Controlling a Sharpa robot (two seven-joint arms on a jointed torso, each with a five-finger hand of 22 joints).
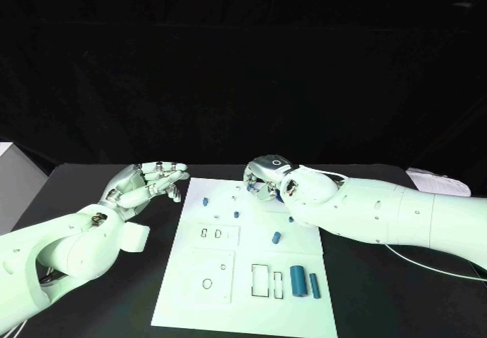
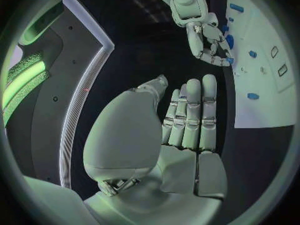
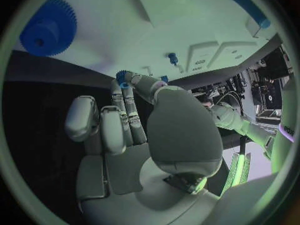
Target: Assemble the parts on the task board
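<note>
The white task board (image 1: 243, 282) lies in the middle of the black table. My right hand (image 1: 272, 179) hangs over its far edge with the fingers pointing down. In the right wrist view its fingertips (image 3: 128, 82) pinch a small blue gear (image 3: 121, 76) just above the board (image 3: 156, 30). A large blue gear (image 3: 49, 29) lies flat nearby. My left hand (image 1: 152, 180) hovers at the board's far left corner, holding nothing, its fingers (image 2: 190, 115) straight and side by side. A thick blue cylinder (image 1: 298, 279) and a thin one (image 1: 314, 285) lie near the board's front right.
Small blue pieces (image 1: 205, 201) (image 1: 236, 213) (image 1: 276, 238) are scattered across the board among rectangular and round slots (image 1: 218, 233). A pale box (image 1: 13, 176) stands at the table's left edge, and papers (image 1: 438, 183) lie at the far right.
</note>
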